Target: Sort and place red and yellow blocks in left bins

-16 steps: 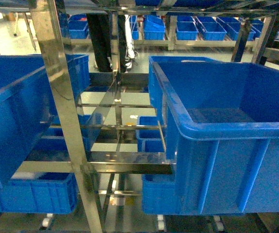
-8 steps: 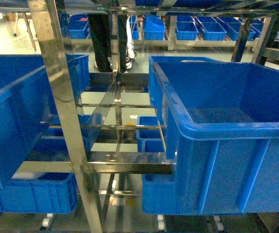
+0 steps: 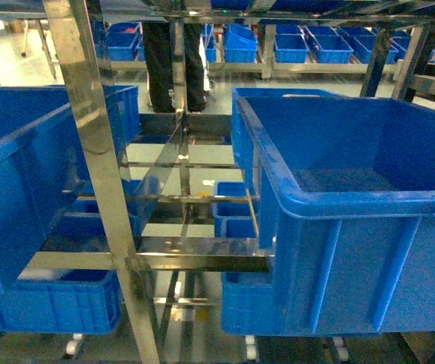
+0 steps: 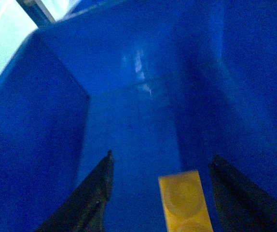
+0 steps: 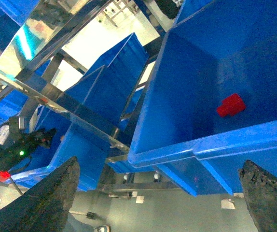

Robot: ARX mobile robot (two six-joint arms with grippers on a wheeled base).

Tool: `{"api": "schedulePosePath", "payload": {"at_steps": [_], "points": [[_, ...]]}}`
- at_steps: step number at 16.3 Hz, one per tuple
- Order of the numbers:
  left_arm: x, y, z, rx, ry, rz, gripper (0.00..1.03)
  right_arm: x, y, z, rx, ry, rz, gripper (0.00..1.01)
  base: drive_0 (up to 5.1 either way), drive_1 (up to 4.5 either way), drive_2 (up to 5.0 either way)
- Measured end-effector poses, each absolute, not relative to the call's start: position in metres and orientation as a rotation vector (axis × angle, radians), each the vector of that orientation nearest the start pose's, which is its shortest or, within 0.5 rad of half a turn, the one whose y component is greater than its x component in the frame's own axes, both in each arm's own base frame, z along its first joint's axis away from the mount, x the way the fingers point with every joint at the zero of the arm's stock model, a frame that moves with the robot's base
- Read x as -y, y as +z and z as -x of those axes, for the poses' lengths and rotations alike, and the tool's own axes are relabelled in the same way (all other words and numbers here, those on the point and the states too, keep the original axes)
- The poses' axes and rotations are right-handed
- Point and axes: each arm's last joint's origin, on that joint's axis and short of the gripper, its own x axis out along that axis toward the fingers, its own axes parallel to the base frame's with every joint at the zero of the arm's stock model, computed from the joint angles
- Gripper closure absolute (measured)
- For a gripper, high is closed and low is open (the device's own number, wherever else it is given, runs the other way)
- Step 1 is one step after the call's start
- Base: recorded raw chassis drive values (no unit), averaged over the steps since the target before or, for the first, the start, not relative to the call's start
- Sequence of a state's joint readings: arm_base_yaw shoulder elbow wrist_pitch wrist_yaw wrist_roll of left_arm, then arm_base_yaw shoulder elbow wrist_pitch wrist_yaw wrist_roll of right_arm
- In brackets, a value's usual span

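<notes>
In the left wrist view an orange-yellow block (image 4: 184, 199) with round studs lies on the floor of a deep blue bin (image 4: 42, 145). My left gripper (image 4: 161, 159) hangs open inside that bin, one finger on each side of the block and neither touching it. In the right wrist view a small red block (image 5: 231, 105) rests inside another blue bin (image 5: 186, 92). My right gripper (image 5: 160, 164) is open and empty, below and outside that bin's rim. The head view shows two blue bins, left (image 3: 20, 159) and right (image 3: 339, 144), but no gripper and no block.
A steel rack with a shiny slanted post (image 3: 96, 167) and crossbars (image 3: 195, 262) carries the bins. More blue crates sit on lower shelves (image 3: 58, 303) and in rows at the back (image 3: 308, 45). A person's dark legs (image 3: 157, 53) stand behind the rack.
The dark legs behind the rack have shifted a little to the right. The bins and rack look the same.
</notes>
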State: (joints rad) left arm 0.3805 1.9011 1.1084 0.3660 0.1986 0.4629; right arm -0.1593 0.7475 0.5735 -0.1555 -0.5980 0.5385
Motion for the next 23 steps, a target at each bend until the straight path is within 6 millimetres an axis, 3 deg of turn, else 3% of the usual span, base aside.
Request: {"api": "schedulePosePath", "payload": {"at_steps": [3, 4, 5, 7, 10, 13, 14, 16, 17, 19, 22, 23], "points": [[-0.146, 0.215, -0.393, -0.333, 0.013, -0.237, 0.06, 0.005, 0.271, -0.164, -0.413, 0.355, -0.637, 0.03, 0.0, 0.00, 0.0], [-0.145, 0.233, -0.387, -0.294, -0.025, -0.206, 0.05, 0.005, 0.271, -0.165, -0.413, 0.351, -0.637, 0.03, 0.0, 0.00, 0.0], [-0.141, 0.237, -0.377, -0.314, -0.054, -0.164, 0.05, 0.005, 0.271, -0.165, -0.414, 0.349, -0.637, 0.03, 0.0, 0.00, 0.0], [-0.130, 0.243, -0.348, -0.284, -0.096, -0.170, 0.05, 0.003, 0.269, -0.167, -0.424, 0.335, -0.635, 0.03, 0.0, 0.00, 0.0], [-0.102, 0.277, -0.294, -0.208, -0.183, -0.213, 0.05, -0.004, 0.269, -0.169, -0.424, 0.342, -0.636, 0.03, 0.0, 0.00, 0.0], [-0.079, 0.268, -0.246, -0.204, -0.297, -0.171, 0.05, -0.009, 0.268, -0.174, -0.431, 0.333, -0.640, 0.03, 0.0, 0.00, 0.0], [-0.073, 0.277, -0.229, -0.178, -0.313, -0.159, 0.05, -0.011, 0.267, -0.176, -0.434, 0.329, -0.643, 0.03, 0.0, 0.00, 0.0], [-0.059, 0.318, -0.188, 0.061, -0.282, -0.220, 0.05, -0.015, 0.268, -0.177, -0.425, 0.328, -0.645, 0.03, 0.0, 0.00, 0.0], [-0.052, 0.327, -0.174, 0.124, -0.264, -0.216, 0.05, -0.015, 0.268, -0.178, -0.418, 0.315, -0.647, 0.03, 0.0, 0.00, 0.0], [-0.035, 0.334, -0.157, 0.208, -0.223, -0.169, 0.05, -0.016, 0.267, -0.180, -0.424, 0.291, -0.663, 0.03, 0.0, 0.00, 0.0], [-0.028, 0.331, -0.162, 0.200, -0.209, -0.127, 0.05, -0.016, 0.267, -0.180, -0.419, 0.258, -0.694, 0.03, 0.0, 0.00, 0.0], [-0.027, 0.328, -0.160, 0.115, -0.147, -0.079, 0.10, -0.017, 0.268, -0.182, -0.343, 0.244, -0.651, 0.06, 0.0, 0.00, 0.0]]}}
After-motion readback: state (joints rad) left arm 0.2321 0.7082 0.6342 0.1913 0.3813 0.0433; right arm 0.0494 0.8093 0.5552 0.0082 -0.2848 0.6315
